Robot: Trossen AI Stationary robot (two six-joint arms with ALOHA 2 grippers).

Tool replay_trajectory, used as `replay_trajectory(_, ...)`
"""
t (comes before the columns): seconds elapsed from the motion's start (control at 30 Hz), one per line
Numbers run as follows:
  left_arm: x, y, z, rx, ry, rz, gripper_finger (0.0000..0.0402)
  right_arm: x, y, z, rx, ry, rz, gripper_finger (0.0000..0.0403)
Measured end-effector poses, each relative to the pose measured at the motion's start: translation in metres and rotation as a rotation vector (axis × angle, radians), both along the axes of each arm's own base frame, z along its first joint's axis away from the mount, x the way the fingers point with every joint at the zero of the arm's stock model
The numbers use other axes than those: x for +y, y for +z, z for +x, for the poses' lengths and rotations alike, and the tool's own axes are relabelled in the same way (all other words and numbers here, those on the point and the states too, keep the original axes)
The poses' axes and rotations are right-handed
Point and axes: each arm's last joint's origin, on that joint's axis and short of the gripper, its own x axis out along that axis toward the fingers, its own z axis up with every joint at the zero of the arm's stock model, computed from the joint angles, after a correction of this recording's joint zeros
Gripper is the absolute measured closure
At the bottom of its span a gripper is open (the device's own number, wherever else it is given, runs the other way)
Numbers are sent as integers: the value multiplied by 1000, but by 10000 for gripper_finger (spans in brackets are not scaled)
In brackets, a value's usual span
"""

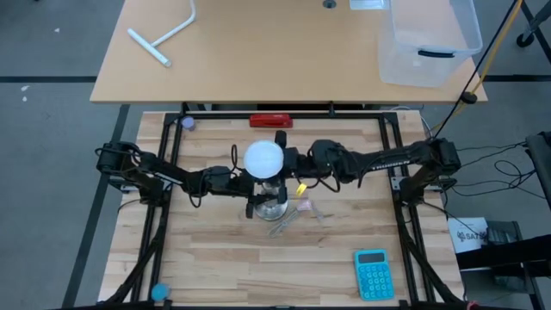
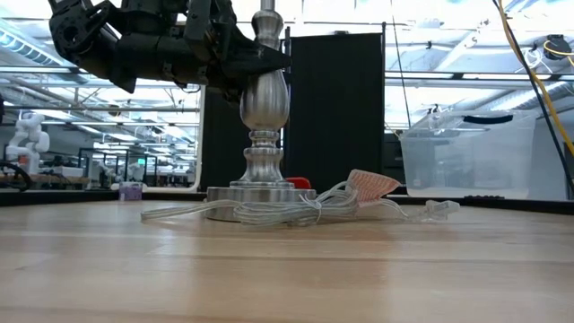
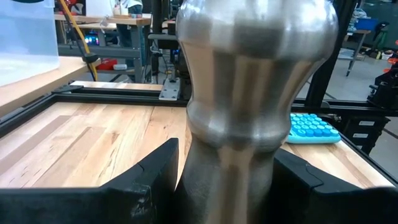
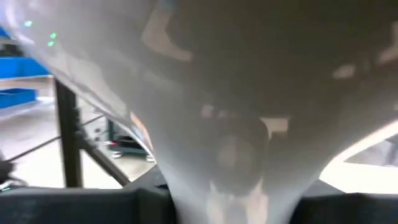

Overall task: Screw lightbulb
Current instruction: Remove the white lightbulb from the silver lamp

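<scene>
The white lightbulb [image 1: 263,158] stands directly over the silver stand [image 2: 265,108], dome up. It hides the stand's top in the high view, so I cannot tell whether its base sits in the socket. The stand rests on its round foot [image 2: 258,192] on the wooden table. My left gripper [image 3: 227,168] reaches in from the table's left, shut on the stand's stem. My right gripper [image 4: 236,199] comes from the table's right, higher up, shut on the bulb's tapered neck. In the right wrist view the bulb [image 4: 236,74] fills nearly the whole picture. My left gripper pinches the stand's bulged silver stem [image 3: 205,155] between its two fingers [image 3: 155,177], one on each side. The fingers come nearly level from the table's left and lie across the upright stem. The stand stays upright, its foot on the table. My right gripper holds the lightbulb by its narrow neck below the dome [image 4: 186,186], pinched between the two fingers [image 4: 93,208]. It comes about level from the table's right. The bulb stands upright with its dome up, above the stand; its screw base is hidden.
A clear cord [image 2: 296,211] with a pinkish piece [image 2: 372,184] lies coiled by the stand's foot. A blue calculator [image 1: 373,274] lies near the front right. A red object [image 1: 270,120] sits at the far rail. A clear bin [image 1: 428,39] stands on the table behind.
</scene>
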Motion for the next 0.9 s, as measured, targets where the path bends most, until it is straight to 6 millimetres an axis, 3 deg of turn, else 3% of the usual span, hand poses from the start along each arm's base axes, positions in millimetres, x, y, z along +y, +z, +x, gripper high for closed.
replay_trajectory(0.6,-2,2,1,-12,-1,-6,211,-57,0,-7,36,431,81,269)
replay_trajectory(0.9,-2,-1,-1,4,-8,-4,211,-50,0,-6,25,457,30,229)
